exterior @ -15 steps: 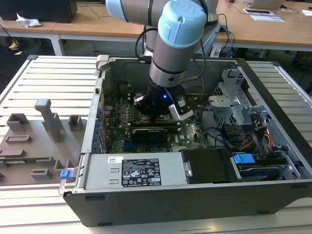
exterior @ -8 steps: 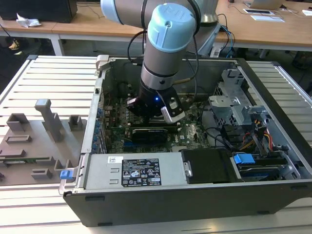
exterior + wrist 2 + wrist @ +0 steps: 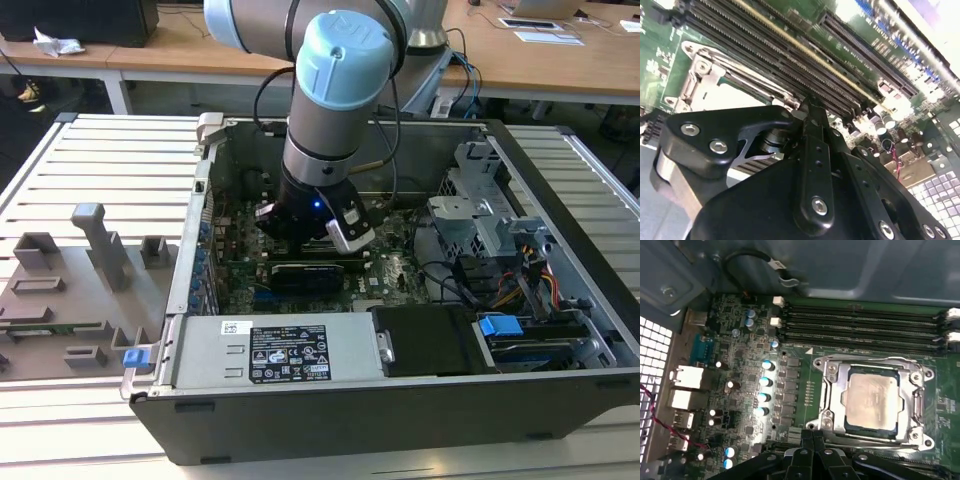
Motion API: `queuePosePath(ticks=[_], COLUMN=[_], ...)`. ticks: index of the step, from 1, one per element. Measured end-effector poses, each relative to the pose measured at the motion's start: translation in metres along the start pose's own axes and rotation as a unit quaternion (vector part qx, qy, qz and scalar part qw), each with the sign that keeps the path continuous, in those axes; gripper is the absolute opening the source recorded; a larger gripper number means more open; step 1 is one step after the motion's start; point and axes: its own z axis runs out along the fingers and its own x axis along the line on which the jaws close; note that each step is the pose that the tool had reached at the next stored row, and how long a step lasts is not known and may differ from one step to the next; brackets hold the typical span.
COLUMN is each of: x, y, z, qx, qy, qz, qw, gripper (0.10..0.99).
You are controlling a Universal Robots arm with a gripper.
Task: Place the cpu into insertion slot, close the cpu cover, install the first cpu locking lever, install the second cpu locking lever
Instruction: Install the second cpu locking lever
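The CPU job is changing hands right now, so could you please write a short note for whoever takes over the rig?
Gripper: fingers shut together, holding nothing, poised above the motherboard right beside the socket, inside the open computer case.
CPU: seated flat in the insertion slot, silver top facing up.
CPU cover: the metal frame lies down around the chip.
Done: chip placed; cover appears closed.
Left: both locking levers. From the wrist views I cannot tell whether either lever is latched, so check them first.
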Motion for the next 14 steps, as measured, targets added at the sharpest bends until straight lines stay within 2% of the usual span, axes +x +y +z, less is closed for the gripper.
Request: queuePosePath(ticks=[1,5,9,12,14], x=[0.0005,0.0004,-0.0003,-0.0001,0.0002], y=[0.0021,0.0025,0.0059,0.0060,0.0067], z=[0.0009,0.0022,0.0043,0.0037,0.0001], qx=[-0.0025,-0.0038,-0.0047,-0.0058,-0.0060], qy=[-0.0002,0.0007,0.0022,0.0031,0.0030], qz=[-0.002,-0.008,-0.016,-0.021,-0.022], qw=[1.0000,1.0000,0.9999,0.9997,0.9997], gripper=[0.106,0.106,0.106,0.106,0.106])
